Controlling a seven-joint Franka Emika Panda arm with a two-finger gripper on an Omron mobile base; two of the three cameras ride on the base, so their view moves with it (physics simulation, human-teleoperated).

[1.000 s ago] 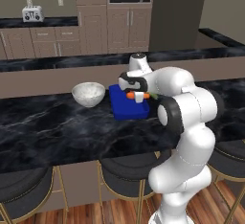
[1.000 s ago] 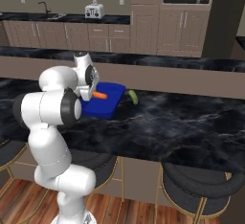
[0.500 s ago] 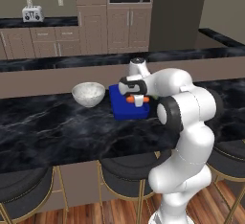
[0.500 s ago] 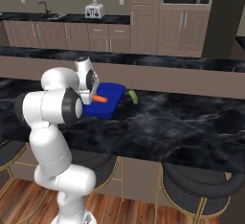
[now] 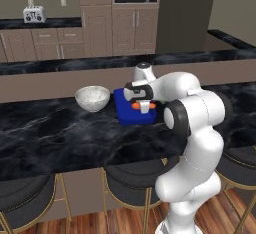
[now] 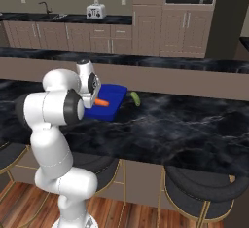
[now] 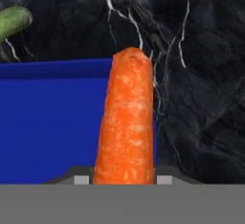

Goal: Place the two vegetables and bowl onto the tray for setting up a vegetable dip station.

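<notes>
Gripper (image 5: pixel 144 107) lower than second ago, carrot (image 7: pixel 127 122) carried down over blue tray (image 5: pixel 128 114). Jaws narrow, clamped on carrot; its tip points past tray's edge toward black marble counter (image 6: pixel 185 120). Green vegetable (image 6: pixel 134 98) lies on counter just beside tray. Speckled bowl (image 5: pixel 92 98) on counter near tray's other side.

You have open blue floor across most of the tray (image 6: pixel 113 98), its low rim the only lip to clear. The carrot (image 7: pixel 127 122) juts from the jaws over the tray's edge. The green vegetable (image 6: pixel 134 99) lies just beside the tray; the bowl (image 5: pixel 92 98) stands near its other side on the bench (image 5: pixel 45 138).
</notes>
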